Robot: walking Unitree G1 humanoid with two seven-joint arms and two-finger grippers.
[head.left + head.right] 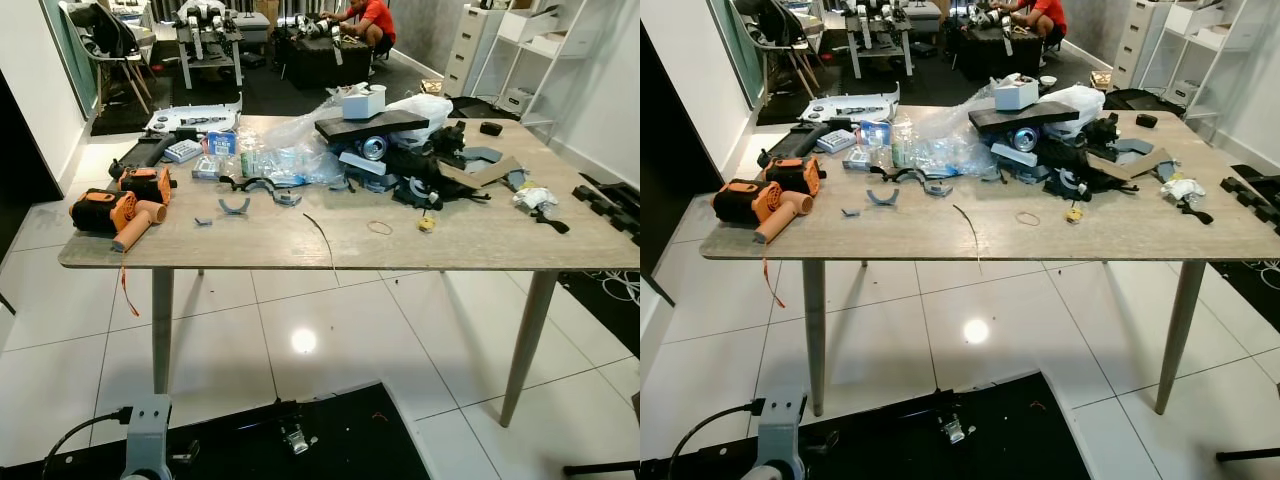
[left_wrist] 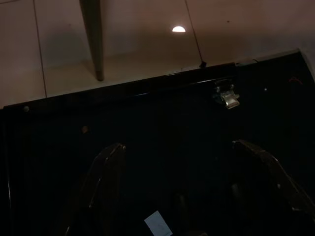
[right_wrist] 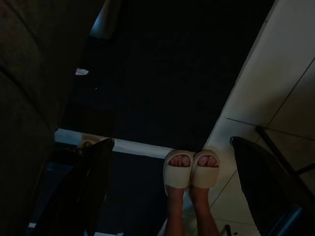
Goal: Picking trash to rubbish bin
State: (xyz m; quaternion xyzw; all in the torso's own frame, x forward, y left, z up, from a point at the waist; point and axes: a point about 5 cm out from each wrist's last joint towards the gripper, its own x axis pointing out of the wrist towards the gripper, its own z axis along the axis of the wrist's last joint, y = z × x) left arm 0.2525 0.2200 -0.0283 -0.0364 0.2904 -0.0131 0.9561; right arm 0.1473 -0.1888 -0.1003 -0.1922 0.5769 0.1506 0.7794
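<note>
Both arms are hanging low. The left gripper [image 2: 179, 196] is spreading its fingers wide over a black floor mat [image 2: 162, 123], holding nothing. The right gripper [image 3: 172, 196] is likewise gaping and carrying nothing, with a person's slippered feet [image 3: 191, 169] just beyond it. Farther ahead and above, the table [image 1: 300, 245] is bearing untouched clutter, including crumpled plastic wrap [image 1: 290, 155]. No collecting seems begun.

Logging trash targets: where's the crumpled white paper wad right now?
The crumpled white paper wad lies near the wooden table's right edge in the left eye view, beside a black strap piece.
</note>
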